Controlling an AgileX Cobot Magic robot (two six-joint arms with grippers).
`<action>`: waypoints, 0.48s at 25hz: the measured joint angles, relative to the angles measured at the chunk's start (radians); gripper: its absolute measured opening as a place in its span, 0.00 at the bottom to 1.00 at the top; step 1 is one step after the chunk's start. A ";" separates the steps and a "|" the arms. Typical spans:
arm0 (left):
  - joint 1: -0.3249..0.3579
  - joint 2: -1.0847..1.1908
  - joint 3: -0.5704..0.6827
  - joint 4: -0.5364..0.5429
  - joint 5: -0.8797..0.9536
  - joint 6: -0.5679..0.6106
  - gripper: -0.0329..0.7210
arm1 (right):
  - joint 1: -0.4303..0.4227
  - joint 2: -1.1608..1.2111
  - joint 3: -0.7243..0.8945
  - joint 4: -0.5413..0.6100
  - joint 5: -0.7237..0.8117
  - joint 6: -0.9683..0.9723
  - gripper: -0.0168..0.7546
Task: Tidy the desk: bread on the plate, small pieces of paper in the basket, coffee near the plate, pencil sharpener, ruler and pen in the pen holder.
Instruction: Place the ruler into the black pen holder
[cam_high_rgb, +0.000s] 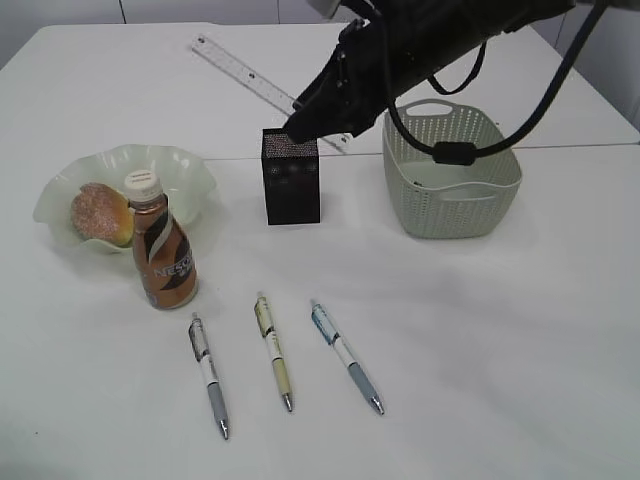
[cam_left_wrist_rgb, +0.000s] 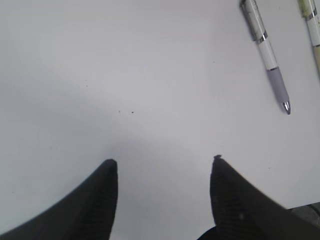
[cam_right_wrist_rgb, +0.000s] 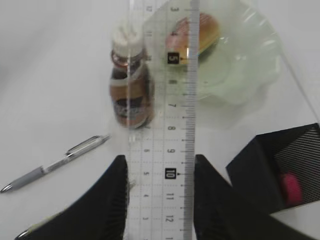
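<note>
Right pincer (cam_right_wrist_rgb: 160, 172) clamped across the width of the ruler (cam_right_wrist_rgb: 162, 100), fingers (cam_right_wrist_rgb: 112, 200) pressed against both long edges. Held raised over the far middle of the tabletop (cam_high_rgb: 480, 350), with the free end of the ruler (cam_high_rgb: 240, 65) slanting toward the far left corner and the gripped end just behind and above the pen holder (cam_high_rgb: 291, 178). Standing in the way below: the open mouth of the pen holder (cam_right_wrist_rgb: 280, 172), offset to one side of the ruler in the right wrist view, with something pink (cam_right_wrist_rgb: 290, 187) inside, too blurred to identify.

Bread (cam_high_rgb: 100, 213) already lying in the plate (cam_high_rgb: 175, 165) near the left edge. Coffee (cam_high_rgb: 162, 245) upright just in front of the plate, touching or nearly touching its rim. Basket (cam_high_rgb: 452, 170) to the right of the pen holder, close to it but apart, partly crossed by the arm's black cable (cam_high_rgb: 455, 152); contents not discernible.

Three pens side by side toward the near edge, well apart from the pen holder: a grey-tipped pen (cam_high_rgb: 209, 375) on the left, a yellowish pen (cam_high_rgb: 274, 353) in the middle, a blue-grey pen (cam_high_rgb: 347, 357) on the right, all tips pointing toward the near edge.

Left pincer (cam_left_wrist_rgb: 165, 167) spread wide, grasping nothing, hovering over bare tabletop (cam_left_wrist_rgb: 125, 75) near the front left, with the grey-tipped pen (cam_left_wrist_rgb: 267, 55) off beside it.
</note>
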 joint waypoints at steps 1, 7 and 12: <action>0.000 0.000 0.000 0.000 0.000 0.000 0.62 | -0.010 0.013 0.000 0.026 -0.024 -0.014 0.37; 0.000 0.000 0.000 0.006 0.002 0.000 0.62 | -0.057 0.117 0.000 0.367 -0.089 -0.208 0.37; 0.000 0.000 0.000 0.022 0.022 0.000 0.62 | -0.070 0.249 -0.047 0.752 -0.136 -0.402 0.37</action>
